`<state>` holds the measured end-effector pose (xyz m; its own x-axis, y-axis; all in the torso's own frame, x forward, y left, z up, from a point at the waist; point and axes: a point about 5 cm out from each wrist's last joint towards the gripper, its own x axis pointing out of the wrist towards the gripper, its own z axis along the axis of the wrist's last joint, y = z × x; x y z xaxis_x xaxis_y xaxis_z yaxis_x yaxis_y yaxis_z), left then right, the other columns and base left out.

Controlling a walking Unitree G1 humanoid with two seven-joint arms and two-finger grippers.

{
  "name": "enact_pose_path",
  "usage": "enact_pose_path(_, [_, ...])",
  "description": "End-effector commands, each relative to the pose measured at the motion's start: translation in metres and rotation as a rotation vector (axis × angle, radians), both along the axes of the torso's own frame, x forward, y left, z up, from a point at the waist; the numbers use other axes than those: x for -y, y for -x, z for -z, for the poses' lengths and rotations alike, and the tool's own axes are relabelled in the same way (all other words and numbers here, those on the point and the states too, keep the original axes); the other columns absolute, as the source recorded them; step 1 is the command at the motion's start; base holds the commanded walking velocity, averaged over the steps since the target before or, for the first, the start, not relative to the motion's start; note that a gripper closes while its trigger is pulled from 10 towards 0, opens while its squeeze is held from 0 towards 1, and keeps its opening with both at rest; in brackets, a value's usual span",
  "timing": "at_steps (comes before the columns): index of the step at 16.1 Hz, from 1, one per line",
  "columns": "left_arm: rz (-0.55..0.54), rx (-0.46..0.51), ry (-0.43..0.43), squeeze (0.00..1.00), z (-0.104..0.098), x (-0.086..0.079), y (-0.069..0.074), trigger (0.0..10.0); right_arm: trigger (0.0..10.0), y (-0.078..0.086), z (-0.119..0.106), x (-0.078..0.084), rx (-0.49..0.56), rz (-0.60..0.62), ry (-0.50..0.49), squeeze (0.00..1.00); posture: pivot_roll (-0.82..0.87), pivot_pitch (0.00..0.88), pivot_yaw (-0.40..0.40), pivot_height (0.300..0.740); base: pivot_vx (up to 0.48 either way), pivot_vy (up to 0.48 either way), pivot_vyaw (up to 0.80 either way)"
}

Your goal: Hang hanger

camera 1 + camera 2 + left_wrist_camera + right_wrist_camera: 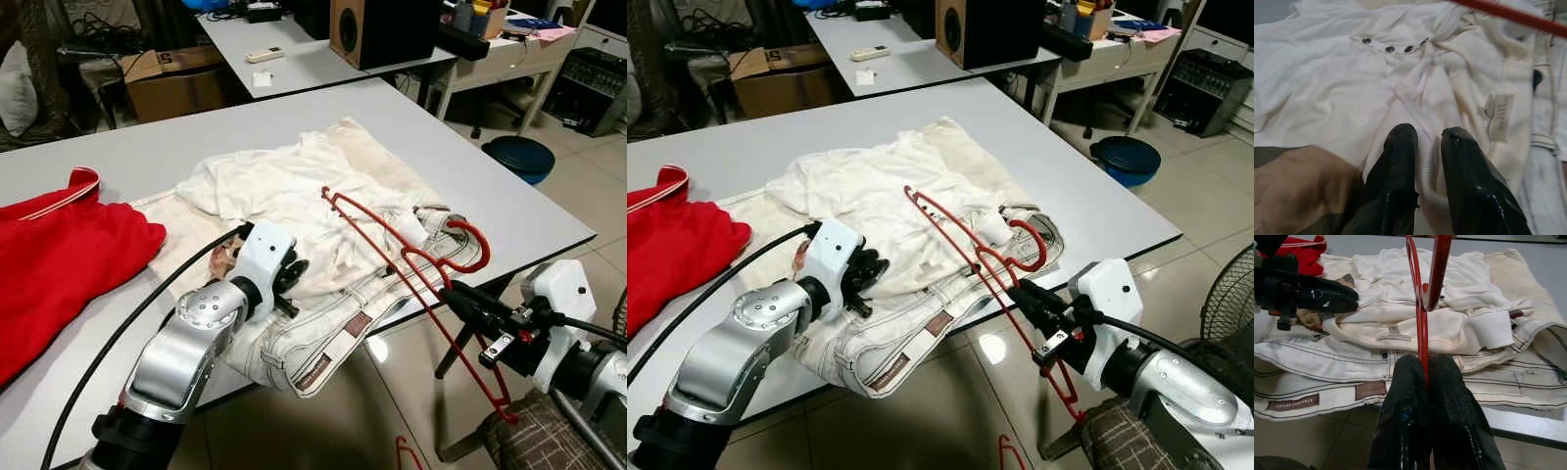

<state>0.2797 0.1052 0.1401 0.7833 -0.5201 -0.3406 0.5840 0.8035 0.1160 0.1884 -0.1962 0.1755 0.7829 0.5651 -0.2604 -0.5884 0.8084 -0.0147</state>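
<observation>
A red wire hanger (392, 235) slants up over the table's front right edge, its hook (475, 250) above the clothes. My right gripper (460, 294) is shut on its upper arm beside the hook, seen between the black fingers (1405, 396) in the right wrist view. A heap of white clothes (284, 186) lies on the grey table (490, 186), with white denim shorts (313, 343) hanging over the front edge. My left gripper (292, 279) hovers over the heap left of the hanger. Its fingers (1396, 161) are a little apart and hold nothing.
A red garment (59, 255) lies at the table's left. Behind stand a second table with a speaker (377, 29) and a cardboard box (171, 78). A blue round stool (519, 157) and a fan (1229, 304) are on the right. Another red hanger (407, 455) lies on the floor.
</observation>
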Motion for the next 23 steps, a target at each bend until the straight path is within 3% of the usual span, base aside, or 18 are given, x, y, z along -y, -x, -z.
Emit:
enact_pose_path(1, [0.016, 0.052, 0.018, 0.0, -0.009, -0.002, -0.002, 0.0, 10.0, 0.002, -0.002, -0.002, 0.013, -0.023, 0.003, 0.0, -0.04, 0.013, 0.042, 0.74, 0.0, 0.0, 0.0])
enact_pose_path(4, [-0.005, 0.182, 0.082, 0.0, -0.035, -0.005, -0.013, 0.0, 10.0, 0.005, -0.001, -0.001, 0.003, -0.038, 0.01, 0.0, -0.04, 0.008, 0.046, 0.74, 0.0, 0.0, 0.0])
enact_pose_path(5, [-0.003, 0.186, 0.079, 0.0, -0.037, -0.006, -0.015, 0.0, 10.0, 0.007, -0.001, 0.0, -0.002, -0.041, 0.014, 0.0, -0.04, 0.007, 0.049, 0.74, 0.0, 0.0, 0.0])
enact_pose_path(7, [0.017, 0.111, 0.061, 0.0, -0.027, -0.006, -0.012, 0.0, 10.0, 0.009, 0.0, 0.0, -0.005, -0.041, 0.014, 0.0, -0.04, 0.007, 0.055, 0.74, 0.0, 0.0, 0.0])
enact_pose_path(8, [0.044, 0.028, 0.034, 0.0, -0.013, -0.004, -0.007, 1.4, 10.0, 0.01, 0.001, -0.001, -0.007, -0.041, 0.011, 0.0, -0.04, 0.007, 0.057, 0.74, 0.0, 0.0, 0.0])
enact_pose_path(9, [0.022, -0.022, 0.085, 1.0, -0.003, -0.002, -0.008, 10.0, 10.0, 0.011, 0.002, -0.003, -0.01, -0.044, 0.008, 0.0, -0.04, 0.006, 0.061, 0.74, 0.0, 0.0, 0.0])
enact_pose_path(12, [-0.045, -0.016, 0.124, 1.0, -0.002, -0.008, -0.017, 10.0, 10.0, 0.014, 0.003, -0.004, -0.016, -0.055, 0.006, 0.0, -0.04, 0.009, 0.067, 0.74, 0.0, 0.0, 0.0])
enact_pose_path(15, [-0.003, -0.052, 0.112, 1.0, 0.001, -0.009, -0.015, 10.0, 10.0, 0.015, 0.004, -0.004, -0.021, -0.058, 0.01, 0.0, -0.04, 0.013, 0.068, 0.74, 0.0, 0.0, 0.0])
enact_pose_path(19, [0.038, -0.078, 0.193, 1.0, 0.003, 0.0, -0.014, 10.0, 10.0, 0.015, 0.004, -0.005, -0.022, -0.059, 0.009, 0.0, -0.04, 0.015, 0.069, 0.74, 0.0, 0.0, 0.0])
enact_pose_path(22, [0.038, -0.059, 0.137, 1.0, 0.005, 0.002, -0.019, 10.0, 10.0, 0.015, 0.004, -0.006, -0.026, -0.064, 0.008, 0.0, -0.04, 0.02, 0.072, 0.74, 0.0, 0.0, 0.0])
enact_pose_path(23, [0.029, -0.049, 0.066, 0.49, 0.01, -0.001, -0.021, 10.0, 10.0, 0.016, 0.004, -0.006, -0.028, -0.064, 0.01, 0.0, -0.05, 0.021, 0.073, 0.74, 0.0, 0.0, 0.0])
